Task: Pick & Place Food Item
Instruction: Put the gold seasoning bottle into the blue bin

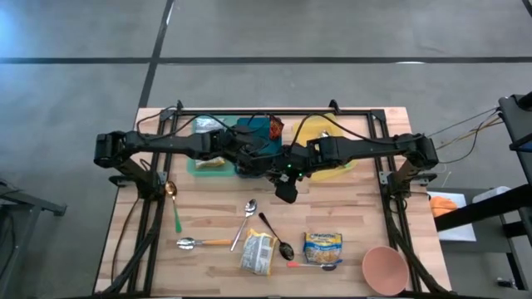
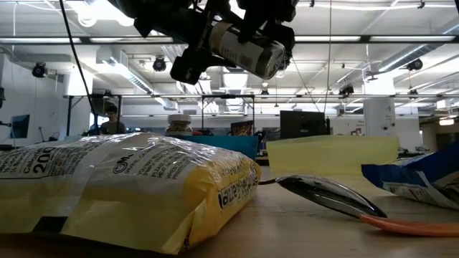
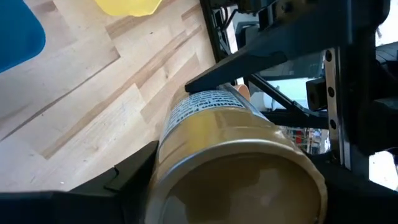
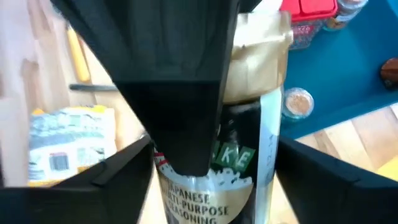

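A seasoning jar (image 2: pixel 247 49) with a gold cap (image 3: pixel 242 174) and a printed label (image 4: pixel 211 199) hangs in the air over the table's middle, between both grippers. My left gripper (image 3: pixel 236 186) is shut on its cap end. My right gripper (image 4: pixel 214 162) is open, a finger close on either side of the jar's labelled body, and I see no hold there. In the high view the two grippers meet at the centre, left (image 1: pixel 264 159) and right (image 1: pixel 289 170), and hide the jar. My left gripper pinches the jar's gold cap end (image 3: pixel 186 155) between its two fingers, one on each side of the cap. The jar runs along the fingers, away from the wrist. It is lifted clear of the table and lies tilted, close to level.
Behind the grippers stand a blue bin (image 1: pixel 249 133), a yellow bowl (image 1: pixel 328 137) and a green container (image 1: pixel 206 164). Nearer lie several spoons (image 1: pixel 246 218), a yellow food packet (image 1: pixel 258 252), a blue packet (image 1: pixel 322 247) and a pink bowl (image 1: pixel 385 267).
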You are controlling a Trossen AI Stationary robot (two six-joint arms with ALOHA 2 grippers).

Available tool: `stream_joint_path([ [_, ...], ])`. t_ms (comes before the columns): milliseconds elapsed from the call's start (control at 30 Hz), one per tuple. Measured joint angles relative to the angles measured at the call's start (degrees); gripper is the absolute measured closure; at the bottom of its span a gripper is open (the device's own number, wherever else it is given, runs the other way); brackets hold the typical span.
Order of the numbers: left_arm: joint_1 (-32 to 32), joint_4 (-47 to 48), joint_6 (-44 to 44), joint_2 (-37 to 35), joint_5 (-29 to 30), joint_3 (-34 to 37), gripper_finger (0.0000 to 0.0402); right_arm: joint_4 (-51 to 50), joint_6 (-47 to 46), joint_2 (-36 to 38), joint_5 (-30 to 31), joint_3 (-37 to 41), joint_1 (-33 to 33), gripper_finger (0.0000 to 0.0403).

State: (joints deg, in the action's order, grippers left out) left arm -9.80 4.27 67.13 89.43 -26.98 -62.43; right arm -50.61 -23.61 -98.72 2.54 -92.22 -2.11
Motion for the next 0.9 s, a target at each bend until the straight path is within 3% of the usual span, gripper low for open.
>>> stream_joint_path([
  [100, -0.4, 0.5, -0.7, -0.7, -0.4, -0.2, 0.012, -0.4, -1.4, 0.3, -0.9, -0.2, 0.1, 0.003],
  [167, -0.7, 0.6, -1.3, -1.5, -0.5, -0.4, 0.012, -1.0, -2.3, 0.6, -0.9, -0.2, 0.1, 0.0016],
  [500, -3.1, 5.0, -13.2, -4.7, -0.4, -0.7, 0.012, -7.1, -4.8, 5.5, 0.5, -0.1, 0.0, 0.0061],
  [900, -5.3, 16.2, -29.3, -4.7, 9.2, -0.9, 0.012, -18.2, -15.9, 11.1, 0.8, 0.0, -4.0, 0.011],
])
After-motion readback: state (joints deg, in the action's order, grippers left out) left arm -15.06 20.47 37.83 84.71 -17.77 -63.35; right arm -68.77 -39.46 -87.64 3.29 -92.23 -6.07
